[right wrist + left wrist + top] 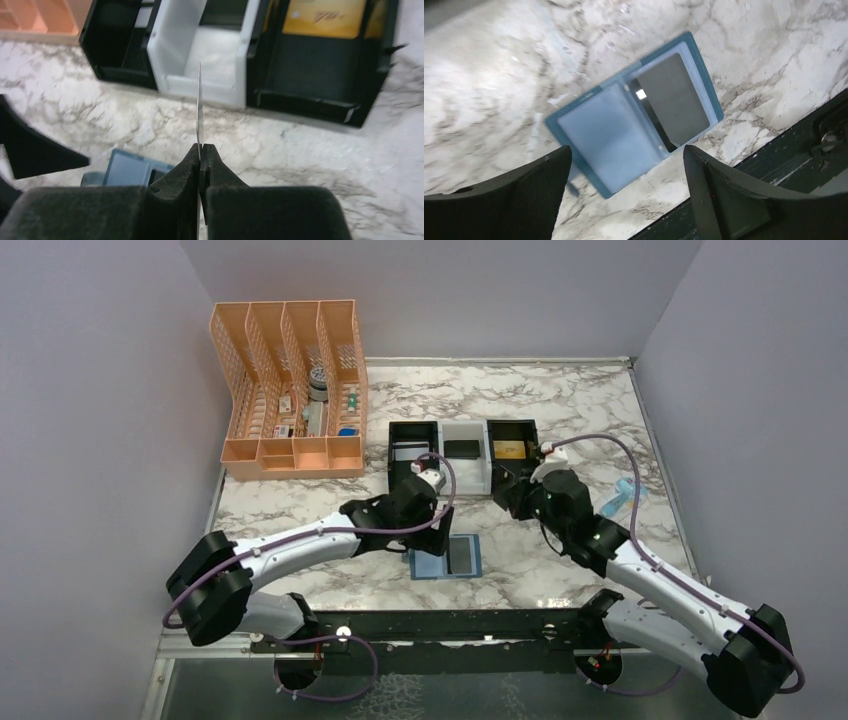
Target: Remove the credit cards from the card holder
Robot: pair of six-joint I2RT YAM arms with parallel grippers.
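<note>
The teal-blue card holder (pixel 447 558) lies open on the marble near the front edge. In the left wrist view (pixel 624 120) its left pocket looks empty and its right pocket shows a dark grey card (pixel 674 97). My left gripper (pixel 624 165) is open and empty, hovering above the holder's far edge. My right gripper (pixel 201 146) is shut on a thin card (pixel 199 105) seen edge-on, pale along its edge, held above the marble before the tray (pixel 512 492). A gold card (pixel 320 15) and a black card (pixel 222 12) lie in the tray.
The black-and-white three-compartment tray (pixel 470 472) stands behind the holder. An orange mesh organiser (pixel 290 390) stands at the back left. A pale blue object (pixel 622 495) lies right of my right arm. A black metal strip (pixel 440 625) runs along the table's front edge.
</note>
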